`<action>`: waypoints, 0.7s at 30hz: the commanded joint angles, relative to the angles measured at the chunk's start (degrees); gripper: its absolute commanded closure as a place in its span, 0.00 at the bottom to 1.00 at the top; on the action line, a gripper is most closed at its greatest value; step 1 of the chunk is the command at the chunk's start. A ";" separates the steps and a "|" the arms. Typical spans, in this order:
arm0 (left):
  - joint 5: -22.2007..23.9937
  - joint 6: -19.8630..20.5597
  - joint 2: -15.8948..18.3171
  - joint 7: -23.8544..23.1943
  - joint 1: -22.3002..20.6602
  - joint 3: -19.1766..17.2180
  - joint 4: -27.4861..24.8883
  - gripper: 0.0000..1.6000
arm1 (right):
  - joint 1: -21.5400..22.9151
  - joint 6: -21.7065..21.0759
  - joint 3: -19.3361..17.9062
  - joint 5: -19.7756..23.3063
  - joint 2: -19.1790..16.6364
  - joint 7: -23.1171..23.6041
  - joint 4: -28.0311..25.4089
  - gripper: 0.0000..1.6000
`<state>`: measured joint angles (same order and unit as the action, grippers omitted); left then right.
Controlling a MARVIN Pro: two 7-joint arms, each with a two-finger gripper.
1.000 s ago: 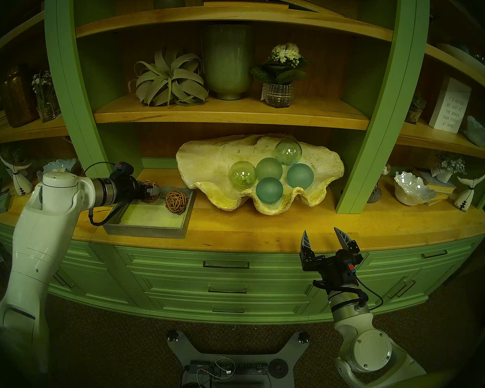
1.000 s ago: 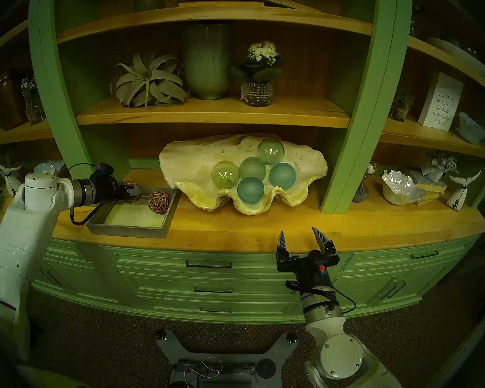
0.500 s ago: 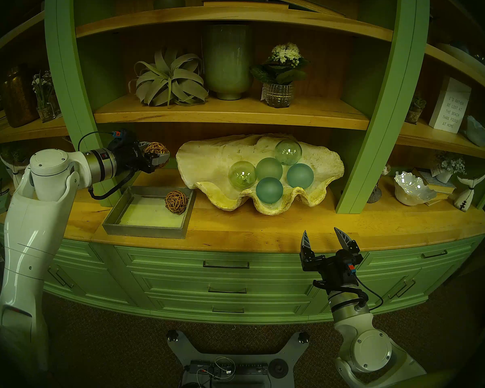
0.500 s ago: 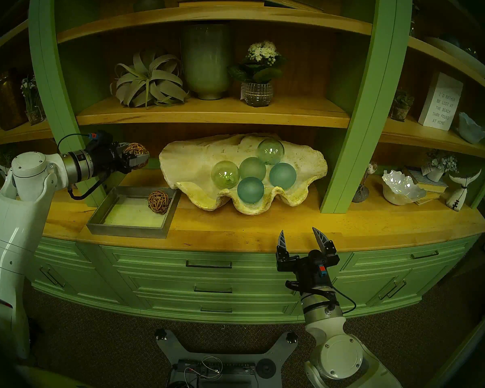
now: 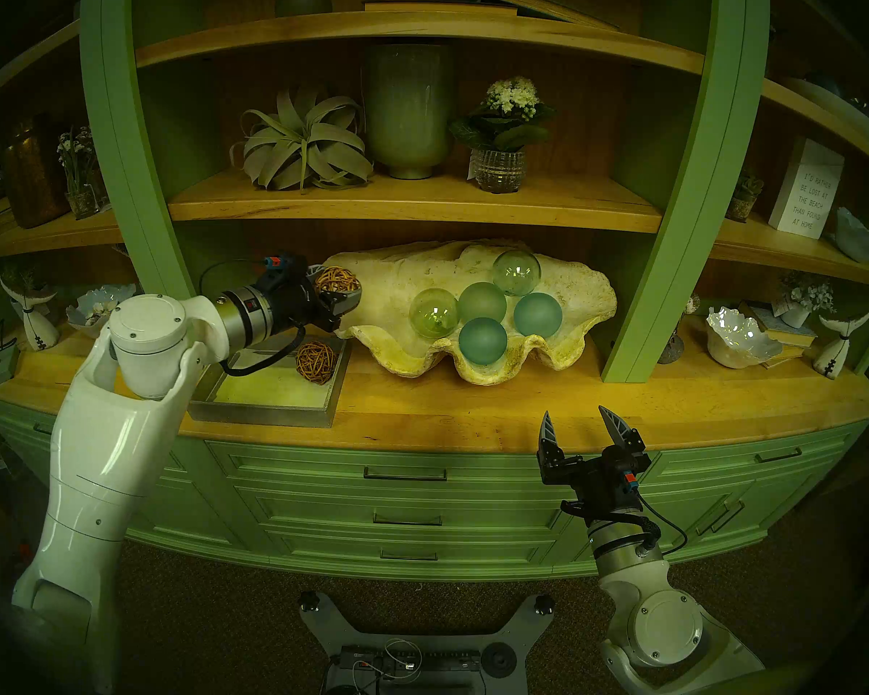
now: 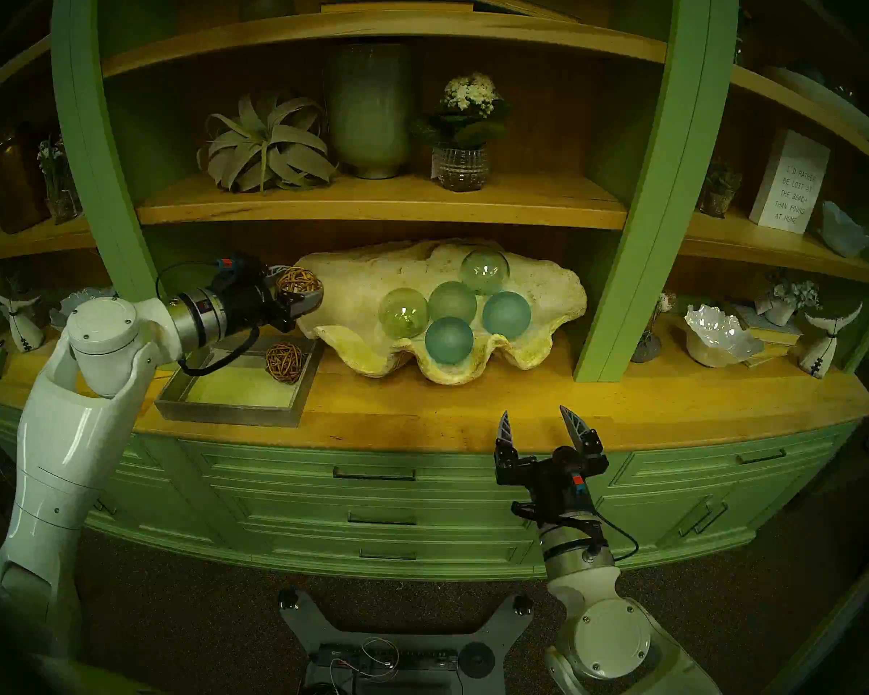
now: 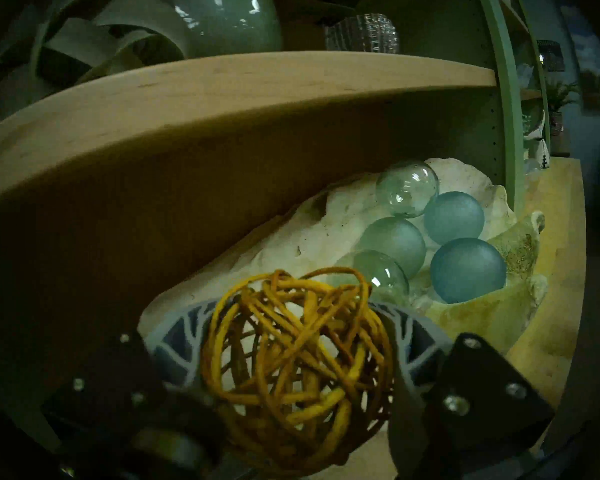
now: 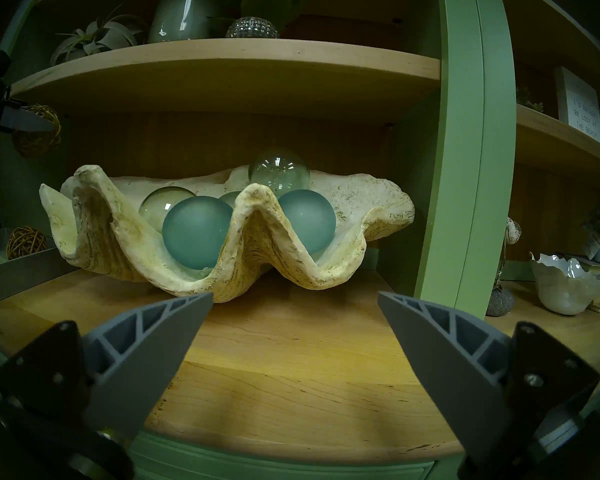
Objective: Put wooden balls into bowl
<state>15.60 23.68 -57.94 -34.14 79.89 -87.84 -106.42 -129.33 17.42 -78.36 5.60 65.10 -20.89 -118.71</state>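
Left gripper (image 5: pixel 339 290) is clamped on a twig ball (image 5: pixel 336 279), held in the air at the left end of the shell bowl (image 5: pixel 387 298), above its rim. Head views put ball and rim edge overlapping; can't tell from them if the ball is past the rim or just beside it. Left wrist view helps: ball (image 7: pixel 297 361) sits pinched between both fingers (image 7: pixel 177 340), with white shell interior (image 7: pixel 291 240) visible behind and through the weave, under the wooden shelf (image 7: pixel 187 98).

Second twig ball (image 5: pixel 315 362) rests in the grey tray (image 5: pixel 267 413), far right corner, just left of the bowl. Left arm's cable hangs over the tray's back edge. Right wrist view shows the same ball (image 8: pixel 26 242) low behind the tray wall (image 8: pixel 18 278), and the held ball (image 8: pixel 37 131) up high at far left with one finger across it. That corner is dark, so grip detail there is poor.

Five glass balls (image 5: pixel 482 340) cluster in the middle and right of the bowl: two clear greenish, three frosted blue-green. Left third of the bowl is bare shell. Right wrist view hides part of the middle one behind the scalloped front rim (image 8: pixel 257 205); left wrist view shows all five.

Right gripper (image 5: pixel 580 420) is spread wide with nothing in it, fingers pointing up, at the front edge of the counter (image 5: pixel 447 418), well apart from the bowl. Its own camera shows both fingers (image 8: pixel 146 347) apart with bare countertop between.
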 commanded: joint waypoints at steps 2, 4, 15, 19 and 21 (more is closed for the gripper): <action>-1.75 -0.58 -4.92 2.66 -5.24 5.89 -1.50 1.00 | 0.50 0.44 -0.06 0.00 0.07 0.04 -2.07 0.00; -2.45 -0.29 -5.81 3.24 -6.20 7.53 -1.08 1.00 | 0.50 0.44 -0.06 0.00 0.06 0.03 -2.08 0.00; -5.29 1.36 -8.98 5.44 -10.01 13.55 2.07 1.00 | 0.46 0.40 -0.06 0.05 0.01 0.00 -2.18 0.00; -4.94 1.86 -9.29 5.40 -10.29 13.52 2.88 1.00 | 0.44 0.39 -0.06 0.06 -0.01 -0.01 -2.20 0.00; -5.06 2.14 -9.27 5.79 -10.12 13.22 3.12 1.00 | 0.44 0.38 -0.06 0.07 -0.02 -0.01 -2.22 0.00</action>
<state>10.08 25.29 -65.72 -29.05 73.57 -73.49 -103.39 -129.34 17.42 -78.35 5.63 65.02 -20.96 -118.80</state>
